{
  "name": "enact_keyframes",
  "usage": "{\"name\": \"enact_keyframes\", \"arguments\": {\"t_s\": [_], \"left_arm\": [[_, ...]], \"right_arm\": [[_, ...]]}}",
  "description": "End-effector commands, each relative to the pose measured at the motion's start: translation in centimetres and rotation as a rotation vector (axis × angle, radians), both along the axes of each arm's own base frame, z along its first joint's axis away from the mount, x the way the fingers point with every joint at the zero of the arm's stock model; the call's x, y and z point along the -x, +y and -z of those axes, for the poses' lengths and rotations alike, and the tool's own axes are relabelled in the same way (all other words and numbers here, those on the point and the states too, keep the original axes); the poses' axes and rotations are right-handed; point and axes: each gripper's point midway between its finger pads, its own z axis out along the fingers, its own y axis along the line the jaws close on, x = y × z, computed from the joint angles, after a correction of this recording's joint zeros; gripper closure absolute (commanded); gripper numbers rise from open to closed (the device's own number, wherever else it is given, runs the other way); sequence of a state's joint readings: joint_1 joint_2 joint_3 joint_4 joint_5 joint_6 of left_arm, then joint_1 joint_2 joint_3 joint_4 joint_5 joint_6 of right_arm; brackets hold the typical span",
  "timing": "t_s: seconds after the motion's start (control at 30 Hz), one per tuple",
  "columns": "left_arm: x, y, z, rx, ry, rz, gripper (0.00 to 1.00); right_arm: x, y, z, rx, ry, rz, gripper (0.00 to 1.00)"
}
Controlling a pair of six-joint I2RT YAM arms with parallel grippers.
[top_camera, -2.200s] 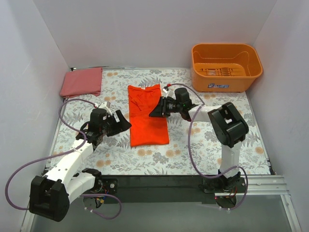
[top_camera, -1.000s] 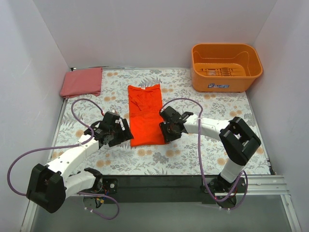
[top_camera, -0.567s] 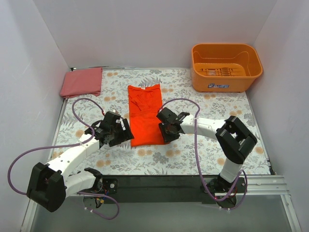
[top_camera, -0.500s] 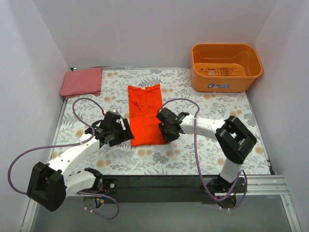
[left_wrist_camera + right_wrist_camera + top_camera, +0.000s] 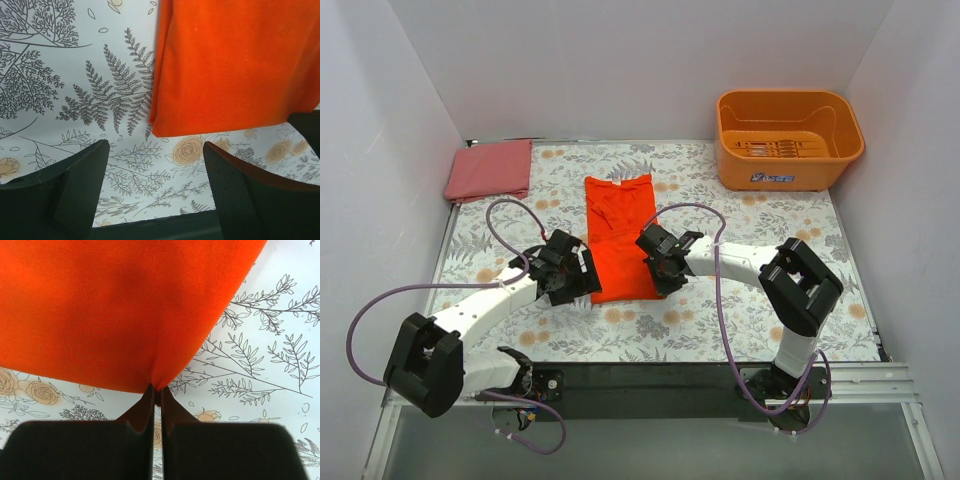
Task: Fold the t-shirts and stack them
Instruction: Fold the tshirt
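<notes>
i read the pink-red t-shirt [image 5: 488, 168] as folded, far left. left gripper [image 5: 578, 277] stands released beside the orange-red t-shirt [image 5: 623, 235], at centre, folded lengthwise; right gripper [image 5: 155, 396] is clenched on its near hem. i judge cross-fold and stacking remain.

orange plastic tub [image 5: 789, 137] at far right, floral tablecloth [image 5: 720, 320]
</notes>
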State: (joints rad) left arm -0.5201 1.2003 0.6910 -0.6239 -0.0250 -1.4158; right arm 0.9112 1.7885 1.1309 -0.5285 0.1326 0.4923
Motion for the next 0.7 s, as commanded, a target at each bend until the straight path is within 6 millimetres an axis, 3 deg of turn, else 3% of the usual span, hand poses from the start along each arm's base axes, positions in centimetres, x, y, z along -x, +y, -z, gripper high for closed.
{"name": "enact_keyframes", "arguments": {"t_s": [0.0, 0.13, 0.4, 0.67], "left_arm": [[-1.0, -0.2, -0.9, -0.024, -0.021, -0.019, 0.25], [-1.1, -0.5, -0.2, -0.059, 0.004, -0.022, 0.28], [-1.6, -1.1, 1.1, -0.121, 0.037, -0.008, 0.5], [-1.3, -1.5, 3.0, -0.178, 0.082, 0.005, 0.55]], "right_arm": [[3.1, -3.0, 3.7, 0.154, 0.122, -0.025, 0.99], [3.4, -2.6, 3.9, 0.137, 0.132, -0.049, 0.99], [3.5, -2.4, 4.0, 0.123, 0.137, -0.066, 0.99], [3.7, -2.3, 4.2, 0.117, 0.144, -0.071, 0.99]]}}
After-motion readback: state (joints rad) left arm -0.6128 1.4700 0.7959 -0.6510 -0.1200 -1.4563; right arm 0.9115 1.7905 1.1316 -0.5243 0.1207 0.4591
